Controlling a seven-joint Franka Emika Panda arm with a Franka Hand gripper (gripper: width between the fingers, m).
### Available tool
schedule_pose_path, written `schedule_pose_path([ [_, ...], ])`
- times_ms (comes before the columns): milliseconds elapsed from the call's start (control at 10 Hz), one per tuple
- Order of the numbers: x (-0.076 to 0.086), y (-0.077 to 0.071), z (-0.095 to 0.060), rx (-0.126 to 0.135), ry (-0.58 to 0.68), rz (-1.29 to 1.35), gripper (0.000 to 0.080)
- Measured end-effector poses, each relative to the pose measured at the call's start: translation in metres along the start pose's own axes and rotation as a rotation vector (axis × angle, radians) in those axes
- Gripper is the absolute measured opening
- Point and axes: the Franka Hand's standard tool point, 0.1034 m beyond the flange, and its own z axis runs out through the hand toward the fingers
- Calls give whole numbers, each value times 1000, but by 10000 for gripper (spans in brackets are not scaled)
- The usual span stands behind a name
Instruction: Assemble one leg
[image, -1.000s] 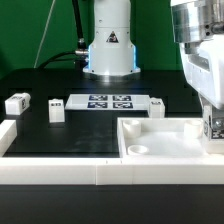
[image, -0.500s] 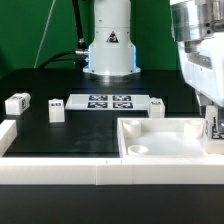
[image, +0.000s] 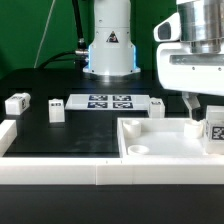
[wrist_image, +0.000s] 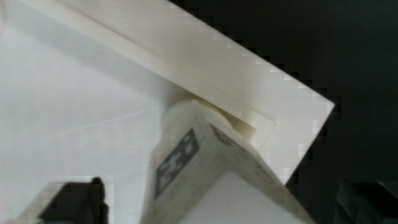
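**Ana:** Over at the exterior view's right, the robot's two-finger gripper hangs just above the near right corner of the large white square tray-like piece with its raised rim. Both dark fingers show in the wrist view and they pinch nothing; the jaws look spread.

**Ben:** And the leg, that small white plastic peg with the black-and-white tag on its face, stands at that corner. The wrist view has it right against the tray's corner, tilted in that picture. Seated properly? I can't tell.

**Ana:** That's the worry for me. If it only leans there, a brush from the fingers could tip it.

**Ben:** Or a slanted descent could clip the rim and shove the whole tray.

**Ana:** Spare legs near the flat white marker board sit well apart: one at its end on the exterior view's left, another further left. No trouble from those.

**Ben:** Agreed, the danger's all at that corner.
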Motion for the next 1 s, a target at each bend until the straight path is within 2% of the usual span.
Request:
schedule_pose_path([
  [200,3,0,0,-37,-10,-244,649],
  [700,4,-2,0,-38,5,-567,649],
  [900,4,-2,0,-39,5,-563,400],
  [1000,4,-2,0,-39,5,-563,400],
])
